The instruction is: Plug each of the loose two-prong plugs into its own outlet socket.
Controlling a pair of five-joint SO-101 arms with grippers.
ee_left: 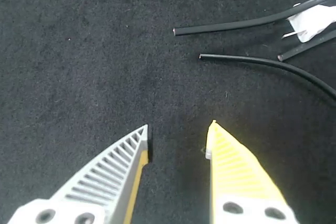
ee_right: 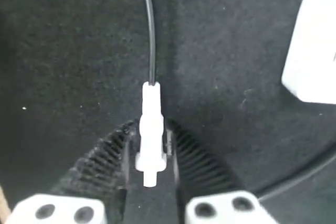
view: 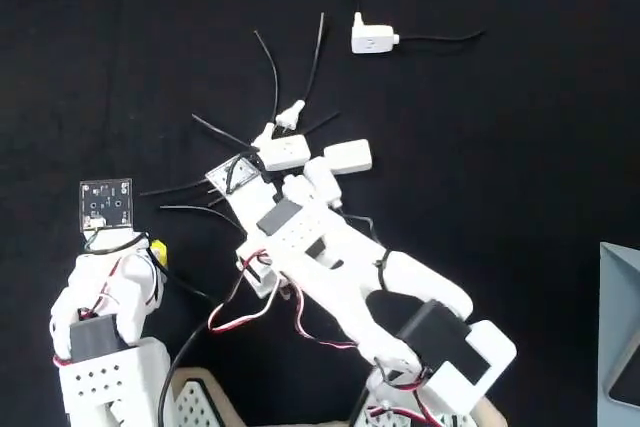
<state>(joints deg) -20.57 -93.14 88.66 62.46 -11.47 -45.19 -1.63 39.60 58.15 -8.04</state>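
My right gripper (ee_right: 149,129) is closing over a small white two-prong plug (ee_right: 149,140) whose black cord (ee_right: 151,35) runs straight away from it. In the high view this gripper (view: 266,135) sits mid-table beside a white outlet block (view: 284,152), with a second block (view: 347,155) to its right. Another loose white plug (view: 290,115) lies just beyond. My left gripper (ee_left: 178,127) is open over bare black cloth, with nothing between its grey and yellow fingers (ee_left: 236,166). Its yellow finger (view: 157,250) shows at the near left.
A third outlet (view: 372,39) with a cord attached lies at the far side. Several loose black cord ends (ee_left: 202,56) sprawl left of the outlet blocks. A white block edge (ee_right: 315,40) is close to the right gripper. A grey bin (view: 622,327) stands at the right edge.
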